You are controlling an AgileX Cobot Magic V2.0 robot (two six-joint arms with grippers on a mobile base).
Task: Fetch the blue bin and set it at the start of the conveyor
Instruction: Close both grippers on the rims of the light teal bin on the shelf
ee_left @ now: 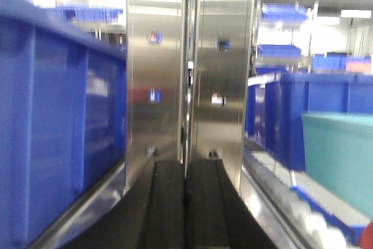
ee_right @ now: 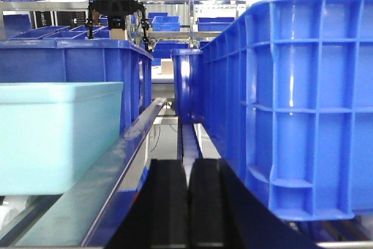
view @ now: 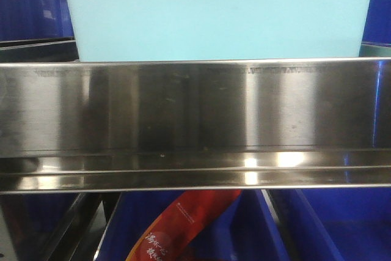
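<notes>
At twelve o'clock in the front view, the blue bin [view: 214, 13] sits just behind a stainless steel rail [view: 195, 108]. Its pale turquoise wall fills the upper part of the frame, and the rail hides its base. Below the rail, toward six o'clock, a red packet [view: 183, 224] with printed characters lies among dark blue bins [view: 330, 224].

In the left wrist view, the left gripper [ee_left: 185, 173] points at a steel upright [ee_left: 192, 74] at twelve o'clock. Its jaws are pressed together with only a thin seam between them and hold nothing. A dark blue crate [ee_left: 58, 126] stands at nine o'clock. The blue bin [ee_left: 341, 155] shows at four o'clock, apart from the gripper, over blurred pale rollers [ee_left: 309, 220].

In the right wrist view, the right gripper [ee_right: 188, 173] has its jaws pressed together too, and they hold nothing. The blue bin [ee_right: 55, 135] lies at nine o'clock, beyond a slanting steel edge [ee_right: 116, 167] and untouched. A tall dark blue tub [ee_right: 303, 103] stands near at three o'clock.
</notes>
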